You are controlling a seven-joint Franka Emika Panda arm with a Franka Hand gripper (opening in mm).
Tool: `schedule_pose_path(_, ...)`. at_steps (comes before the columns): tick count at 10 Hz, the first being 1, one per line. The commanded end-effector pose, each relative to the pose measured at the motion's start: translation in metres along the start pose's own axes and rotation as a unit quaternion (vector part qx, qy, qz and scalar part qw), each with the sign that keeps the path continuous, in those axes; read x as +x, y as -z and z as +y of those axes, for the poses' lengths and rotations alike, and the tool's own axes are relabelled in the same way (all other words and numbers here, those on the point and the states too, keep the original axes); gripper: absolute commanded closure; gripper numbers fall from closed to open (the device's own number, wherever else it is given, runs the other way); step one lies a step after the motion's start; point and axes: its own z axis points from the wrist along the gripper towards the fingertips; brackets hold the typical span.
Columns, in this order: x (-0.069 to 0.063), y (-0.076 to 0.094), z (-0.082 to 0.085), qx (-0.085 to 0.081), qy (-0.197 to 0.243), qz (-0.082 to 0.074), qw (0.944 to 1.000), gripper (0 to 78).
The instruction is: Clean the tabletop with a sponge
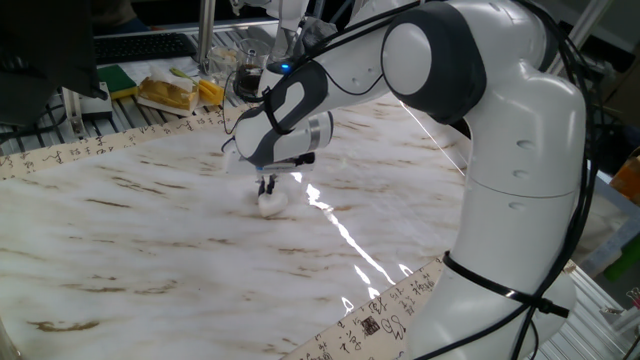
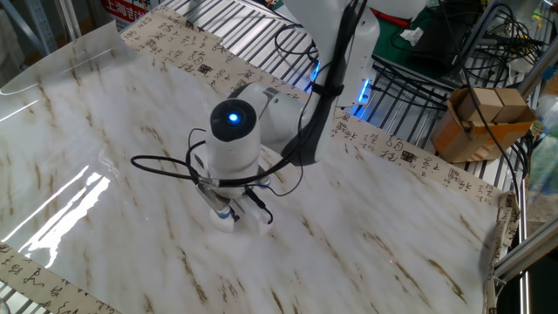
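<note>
Claw [image 1: 267, 189] pointing straight down, closed narrowly on the sponge [image 1: 270, 204] and pressing it flat against the worktop [image 1: 120, 240]. Directly beneath the claw, on the marble pattern: sponge as a small white block. Beyond the claw, past the lettered border: yellow clutter [image 1: 170, 93].
</note>
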Motion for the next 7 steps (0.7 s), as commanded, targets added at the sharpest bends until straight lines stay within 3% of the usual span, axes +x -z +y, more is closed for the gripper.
schedule_pose_path(1,0.009,-0.005,0.012,-0.003,-0.006,0.005,1.0000,76.4)
schedule_pose_path(7,0.017,-0.005,0.023,-0.008,-0.021,0.007,0.9997,76.4)
